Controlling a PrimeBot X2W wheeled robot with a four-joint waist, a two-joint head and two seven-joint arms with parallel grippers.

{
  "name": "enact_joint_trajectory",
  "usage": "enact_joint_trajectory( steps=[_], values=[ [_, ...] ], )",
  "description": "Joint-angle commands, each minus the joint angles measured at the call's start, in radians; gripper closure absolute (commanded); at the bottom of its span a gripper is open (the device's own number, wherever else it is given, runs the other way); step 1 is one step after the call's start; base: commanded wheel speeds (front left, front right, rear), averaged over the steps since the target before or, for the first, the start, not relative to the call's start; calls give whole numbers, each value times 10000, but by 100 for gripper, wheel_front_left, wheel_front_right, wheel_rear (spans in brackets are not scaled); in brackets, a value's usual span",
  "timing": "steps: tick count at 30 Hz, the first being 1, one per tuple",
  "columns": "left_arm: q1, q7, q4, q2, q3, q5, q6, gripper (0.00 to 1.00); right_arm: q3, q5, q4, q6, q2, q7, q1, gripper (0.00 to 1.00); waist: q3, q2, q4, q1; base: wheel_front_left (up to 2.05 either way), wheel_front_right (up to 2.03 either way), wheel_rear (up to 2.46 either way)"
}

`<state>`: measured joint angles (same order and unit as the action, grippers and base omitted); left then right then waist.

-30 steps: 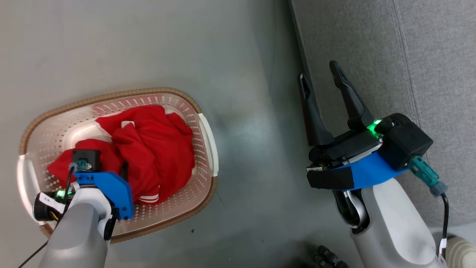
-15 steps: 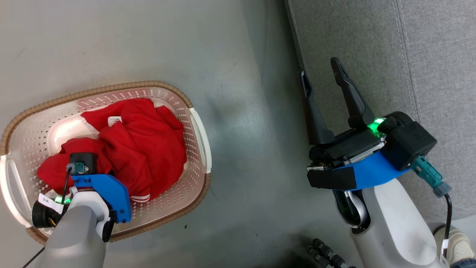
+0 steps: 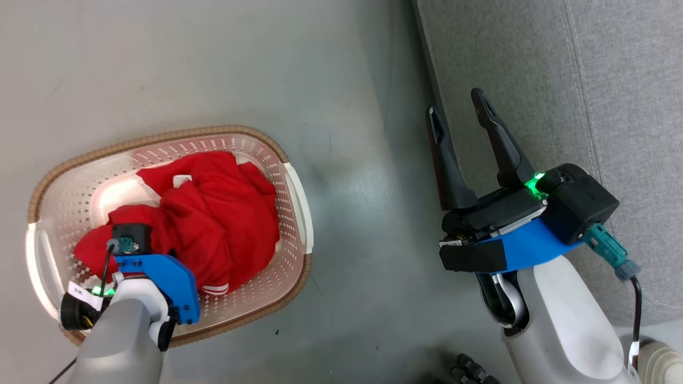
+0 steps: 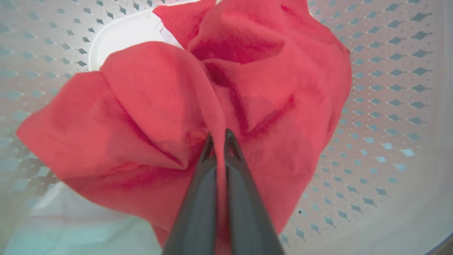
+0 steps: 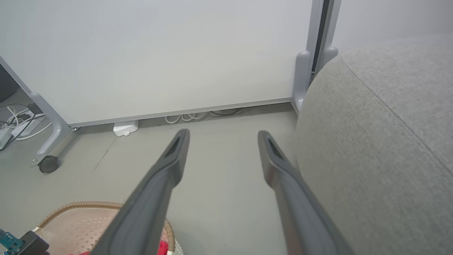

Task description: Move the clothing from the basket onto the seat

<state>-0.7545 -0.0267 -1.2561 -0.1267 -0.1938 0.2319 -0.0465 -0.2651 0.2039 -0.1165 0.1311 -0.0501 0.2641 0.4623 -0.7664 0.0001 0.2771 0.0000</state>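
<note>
The clothing [image 3: 224, 224] lies as a bunched red heap with a bit of white trim inside the cream basket [image 3: 160, 136] on the floor at the left. My left arm reaches down into the basket, and its blue wrist [image 3: 160, 272] hides the fingers in the head view. In the left wrist view, my left gripper [image 4: 220, 136] is shut on a raised fold of the clothing [image 4: 148, 92], with the perforated basket wall [image 4: 389, 88] behind. My right gripper [image 3: 455, 104] hangs open and holds nothing at the left edge of the grey seat [image 3: 533, 64]. The right wrist view shows this gripper [image 5: 223, 134] beside the seat [image 5: 382, 141].
Bare grey floor [image 3: 363, 186] separates basket and seat. Ahead of the right gripper stands a white panel [image 5: 159, 53] on castor legs [image 5: 47, 163], with cables and a small white box [image 5: 125, 128] at its foot. A shoe [image 3: 659, 360] shows at the lower right.
The head view drifted slightly aside and came back. My left wrist has shifted slightly toward the basket's near side, with the red fold now pinched. The right gripper has stayed open in place.
</note>
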Motion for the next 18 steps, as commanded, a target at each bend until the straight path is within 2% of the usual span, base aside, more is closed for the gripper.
enact_joint_trajectory(
  steps=[1, 8, 18],
  values=[
    [109, -66, -30, 6, -3, 42, -54, 100, 19, -45, -44, -7, -4, 4, -45, 0, 220, -1, -111, 0, 0, 0, 0],
    [276, -650, -52, 351, -184, 187, -338, 100, 195, -270, -447, -7, -4, 4, -438, 0, 1490, -1, -592, 0, 0, 0, 0],
    [546, -1570, 202, 713, -744, 473, -782, 100, 193, -513, -1107, -7, -7, 4, -1109, 0, 3946, -1, -1310, 0, 0, 0, 0]
  ],
)
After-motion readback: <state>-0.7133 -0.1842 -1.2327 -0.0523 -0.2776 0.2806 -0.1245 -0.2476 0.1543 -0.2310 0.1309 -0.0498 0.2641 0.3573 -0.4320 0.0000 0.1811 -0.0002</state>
